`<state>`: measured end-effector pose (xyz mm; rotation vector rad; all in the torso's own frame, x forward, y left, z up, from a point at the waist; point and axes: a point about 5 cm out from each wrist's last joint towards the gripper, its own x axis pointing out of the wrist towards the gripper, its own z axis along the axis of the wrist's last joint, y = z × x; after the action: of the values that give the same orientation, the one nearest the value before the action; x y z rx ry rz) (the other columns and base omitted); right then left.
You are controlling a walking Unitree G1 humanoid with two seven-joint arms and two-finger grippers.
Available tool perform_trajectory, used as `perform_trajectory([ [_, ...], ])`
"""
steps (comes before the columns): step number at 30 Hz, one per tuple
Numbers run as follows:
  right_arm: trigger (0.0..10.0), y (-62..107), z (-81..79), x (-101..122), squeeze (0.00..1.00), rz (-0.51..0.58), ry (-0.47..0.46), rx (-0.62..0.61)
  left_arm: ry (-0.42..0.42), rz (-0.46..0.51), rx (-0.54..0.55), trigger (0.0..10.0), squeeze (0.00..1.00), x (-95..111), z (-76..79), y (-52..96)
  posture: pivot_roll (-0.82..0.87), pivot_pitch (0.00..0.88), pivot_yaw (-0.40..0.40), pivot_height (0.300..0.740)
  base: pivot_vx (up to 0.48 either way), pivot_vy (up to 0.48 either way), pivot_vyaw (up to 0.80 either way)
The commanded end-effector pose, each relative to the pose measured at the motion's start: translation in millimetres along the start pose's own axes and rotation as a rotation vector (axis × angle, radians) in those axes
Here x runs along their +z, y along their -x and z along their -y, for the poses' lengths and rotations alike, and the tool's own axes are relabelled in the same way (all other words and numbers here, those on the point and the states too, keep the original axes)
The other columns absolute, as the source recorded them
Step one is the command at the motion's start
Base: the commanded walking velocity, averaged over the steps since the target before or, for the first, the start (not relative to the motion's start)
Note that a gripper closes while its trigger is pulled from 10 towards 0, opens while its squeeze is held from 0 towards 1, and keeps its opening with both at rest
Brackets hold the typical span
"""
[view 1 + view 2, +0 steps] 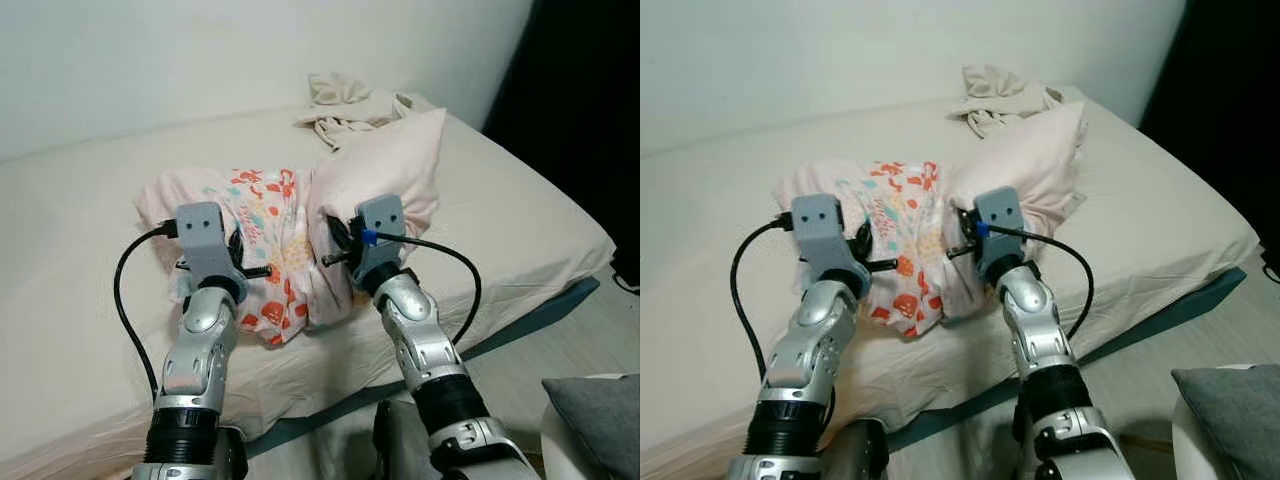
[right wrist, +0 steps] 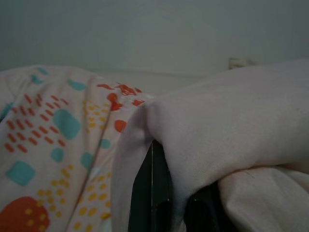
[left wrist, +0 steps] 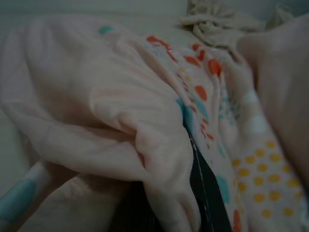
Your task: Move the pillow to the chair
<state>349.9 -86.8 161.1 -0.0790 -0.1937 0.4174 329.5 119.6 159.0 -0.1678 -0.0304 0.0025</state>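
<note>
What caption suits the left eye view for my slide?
Both grippers, left and right, pinch the pillow above the bed.

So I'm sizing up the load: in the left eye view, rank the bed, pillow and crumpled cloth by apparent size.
1. Bed
2. Pillow
3. Crumpled cloth, though it lies farther away, so it may look smaller than it is.

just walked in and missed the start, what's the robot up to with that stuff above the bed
The robot is leaning over the beige bed with both arms out. Its left gripper and right gripper are pushed into the near side of a soft pale pink pillow with a red, teal and yellow patterned middle, one on each side. Pink fabric is bunched around the black fingers in both wrist views, so it seems to be gripping the pillow. The pillow is held up off the bed. A crumpled cream cloth lies farther back.
</note>
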Motion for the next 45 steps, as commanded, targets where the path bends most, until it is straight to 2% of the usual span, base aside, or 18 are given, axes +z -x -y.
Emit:
perform_trajectory([
  [1, 10.0, -1.1, -10.3, 5, 0.00, 0.037, 0.019, 0.044, -0.075, 0.036, -0.049, 10.0, 0.00, 3, 12.3, -1.7, -0.03, 0.073, 0.016, 0.577, 0.000, 0.000, 0.00],
  [3, 10.0, 2.6, -6.2, 0, 0.00, 0.026, -0.020, 0.031, -0.110, 0.063, -0.033, 10.0, 0.00, 4, 8.8, -0.8, -0.03, 0.075, 0.015, 0.577, 0.000, 0.000, 0.00],
  [9, 10.0, 6.5, -3.5, -2, 0.00, 0.022, -0.026, 0.028, -0.159, 0.119, 0.000, 10.0, 0.00, 8, 0.5, 2.3, -0.03, 0.078, 0.013, 0.597, 0.000, 0.000, 0.00],
  [15, 10.0, 7.1, -2.9, -2, 0.00, 0.023, -0.027, 0.019, -0.157, 0.120, 0.004, 10.0, 0.00, 8, -1.3, 2.3, -0.03, 0.080, 0.015, 0.627, 0.000, 0.000, 0.00],
  [29, 10.0, 6.1, -1.5, 0, 0.00, 0.028, -0.028, 0.014, -0.167, 0.130, -0.027, 10.0, 0.00, 7, 5.7, 1.6, -0.04, 0.082, 0.020, 0.687, 0.000, 0.000, 0.00],
  [41, 10.0, 3.3, -2.6, 2, 0.00, 0.033, -0.027, 0.034, -0.150, 0.133, 0.013, 10.0, 0.00, 9, -0.3, 2.6, -0.03, 0.082, 0.004, 0.737, 0.000, 0.000, 0.00],
  [45, 10.0, 1.9, -3.6, 3, 0.00, 0.035, -0.025, 0.042, -0.147, 0.136, 0.016, 10.0, 0.00, 9, -1.2, 2.8, -0.03, 0.084, 0.002, 0.740, 0.000, 0.000, 0.00],
])
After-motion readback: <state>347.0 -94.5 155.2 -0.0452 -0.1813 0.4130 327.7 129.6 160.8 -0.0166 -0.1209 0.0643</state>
